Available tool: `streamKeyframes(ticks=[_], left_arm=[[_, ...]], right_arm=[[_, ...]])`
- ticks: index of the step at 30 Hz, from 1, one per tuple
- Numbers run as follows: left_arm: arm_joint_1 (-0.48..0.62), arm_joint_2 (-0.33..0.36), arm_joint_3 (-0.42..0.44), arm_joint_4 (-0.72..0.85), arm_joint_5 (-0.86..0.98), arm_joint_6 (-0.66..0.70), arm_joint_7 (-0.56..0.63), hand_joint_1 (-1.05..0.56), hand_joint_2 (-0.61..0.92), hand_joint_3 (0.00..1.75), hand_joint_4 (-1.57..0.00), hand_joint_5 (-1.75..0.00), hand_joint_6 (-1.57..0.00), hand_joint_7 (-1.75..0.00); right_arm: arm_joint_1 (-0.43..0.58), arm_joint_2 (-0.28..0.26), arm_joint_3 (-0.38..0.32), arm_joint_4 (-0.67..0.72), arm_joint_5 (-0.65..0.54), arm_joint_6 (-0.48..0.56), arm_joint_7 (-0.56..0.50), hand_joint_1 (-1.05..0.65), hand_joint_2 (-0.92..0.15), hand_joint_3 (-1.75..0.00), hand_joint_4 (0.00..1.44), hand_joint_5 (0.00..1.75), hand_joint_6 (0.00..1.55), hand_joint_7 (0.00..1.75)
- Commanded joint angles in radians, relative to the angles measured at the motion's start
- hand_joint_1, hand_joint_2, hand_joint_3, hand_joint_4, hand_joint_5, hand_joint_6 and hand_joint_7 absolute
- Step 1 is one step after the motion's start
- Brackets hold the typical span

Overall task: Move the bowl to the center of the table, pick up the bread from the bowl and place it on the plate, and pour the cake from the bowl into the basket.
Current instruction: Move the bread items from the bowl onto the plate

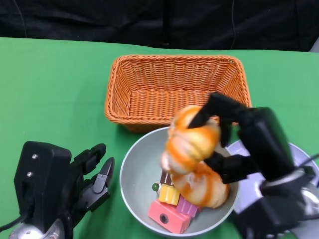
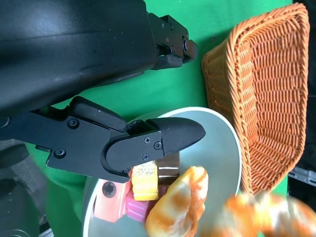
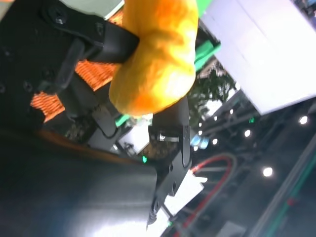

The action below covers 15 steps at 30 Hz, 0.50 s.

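My right hand (image 1: 244, 137) grips an orange glazed bread (image 1: 192, 142) and holds it lifted above the grey bowl (image 1: 132, 174). The right wrist view shows the same bread (image 3: 158, 54) clamped between the black fingers (image 3: 106, 42). A second bread (image 1: 202, 188) lies in the bowl beside pink, yellow and brown cake blocks (image 1: 169, 209). My left hand (image 1: 89, 177) hovers above the green cloth just left of the bowl, its fingers apart and holding nothing. From the left wrist, the fingers (image 2: 148, 143) reach toward the bowl (image 2: 224, 136), the cake (image 2: 145, 180) and the bread (image 2: 177, 210).
An empty orange wicker basket (image 1: 174, 87) stands right behind the bowl, also seen as the basket (image 2: 266, 89) from the left wrist. A pale plate (image 1: 300, 152) lies at the right, mostly under my right forearm. Green cloth covers the table.
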Motion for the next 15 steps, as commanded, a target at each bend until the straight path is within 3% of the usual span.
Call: streamKeyframes(ticks=[1, 15], left_arm=[[0.007, 0.021, 0.004, -0.005, 0.012, -0.028, -0.015, -0.72, 0.92, 0.66, -0.04, -0.24, -0.15, -0.02], [0.022, 0.034, 0.011, -0.016, 0.012, -0.042, -0.035, -0.73, 0.92, 0.65, 0.0, -0.36, -0.15, -0.02]], right_arm=[[0.044, -0.034, -0.056, -0.045, 0.049, -0.037, 0.033, -0.12, -0.17, -1.69, 1.01, 1.75, 0.8, 1.64], [0.109, -0.07, -0.239, -0.009, 0.059, -0.075, 0.04, -0.06, -0.13, -1.73, 0.99, 1.75, 0.85, 1.53]])
